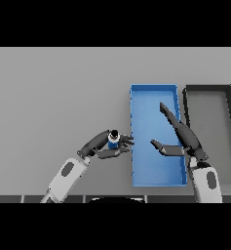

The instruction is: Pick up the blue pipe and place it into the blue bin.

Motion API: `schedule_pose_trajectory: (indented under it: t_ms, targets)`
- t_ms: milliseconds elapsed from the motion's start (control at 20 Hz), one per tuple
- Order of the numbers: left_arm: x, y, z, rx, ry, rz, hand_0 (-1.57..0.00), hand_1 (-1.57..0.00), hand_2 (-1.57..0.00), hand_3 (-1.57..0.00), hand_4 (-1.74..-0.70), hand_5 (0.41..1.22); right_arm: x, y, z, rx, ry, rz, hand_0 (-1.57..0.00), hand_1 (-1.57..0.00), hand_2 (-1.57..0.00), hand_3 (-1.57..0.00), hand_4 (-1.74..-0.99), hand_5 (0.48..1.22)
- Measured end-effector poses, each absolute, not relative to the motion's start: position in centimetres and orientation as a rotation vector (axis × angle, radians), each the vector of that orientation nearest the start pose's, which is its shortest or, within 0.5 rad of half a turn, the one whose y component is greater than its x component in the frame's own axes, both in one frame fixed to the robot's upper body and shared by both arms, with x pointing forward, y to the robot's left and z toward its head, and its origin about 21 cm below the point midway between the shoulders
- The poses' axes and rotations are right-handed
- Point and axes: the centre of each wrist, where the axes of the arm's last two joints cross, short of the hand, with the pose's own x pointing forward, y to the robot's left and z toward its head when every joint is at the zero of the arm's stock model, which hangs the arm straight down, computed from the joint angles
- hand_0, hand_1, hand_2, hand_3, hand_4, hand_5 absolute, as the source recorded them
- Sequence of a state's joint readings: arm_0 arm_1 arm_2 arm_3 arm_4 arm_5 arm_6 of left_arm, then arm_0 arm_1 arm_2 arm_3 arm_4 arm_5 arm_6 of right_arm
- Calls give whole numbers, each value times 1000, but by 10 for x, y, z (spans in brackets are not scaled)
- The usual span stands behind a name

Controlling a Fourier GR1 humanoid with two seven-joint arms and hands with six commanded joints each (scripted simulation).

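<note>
Left hand [106, 145] had its fingers and thumb curled round the blue pipe [113, 139], which stood upright in the grip, its dark open end facing up. Hand and pipe were just beside the left wall of the blue bin [154, 88], not yet over it, so the carry looked nearly complete with the release still to come. Right hand [179, 139] hung over the bin's right side with straight fingers, holding nothing. Beyond it lay a dark bin [207, 88].
</note>
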State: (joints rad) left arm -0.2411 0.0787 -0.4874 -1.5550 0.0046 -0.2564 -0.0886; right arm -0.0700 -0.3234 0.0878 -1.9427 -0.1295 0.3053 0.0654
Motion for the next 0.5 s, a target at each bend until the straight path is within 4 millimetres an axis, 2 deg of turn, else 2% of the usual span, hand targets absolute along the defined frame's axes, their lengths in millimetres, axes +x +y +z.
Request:
schedule_pose_trajectory:
  t_ms: [150,300,500]
  targets:
    - [264,108,43,-573,-1709,-782,-1571,-1571,-1571,-1571,-1474,1221,238,-234,148,238,-1842,787,1,-1,-3,1,-1219,537]
    - [265,106,42,-572,-1707,-803,-1571,-1571,-1571,-1571,-1474,1221,239,-221,163,306,-1833,896,1,0,-1,1,-1256,523]
    - [264,102,43,-562,-1701,-803,-1571,-1571,-1571,-1571,-1475,1221,242,-198,176,373,-1779,974,1,1,0,1,-1232,525]
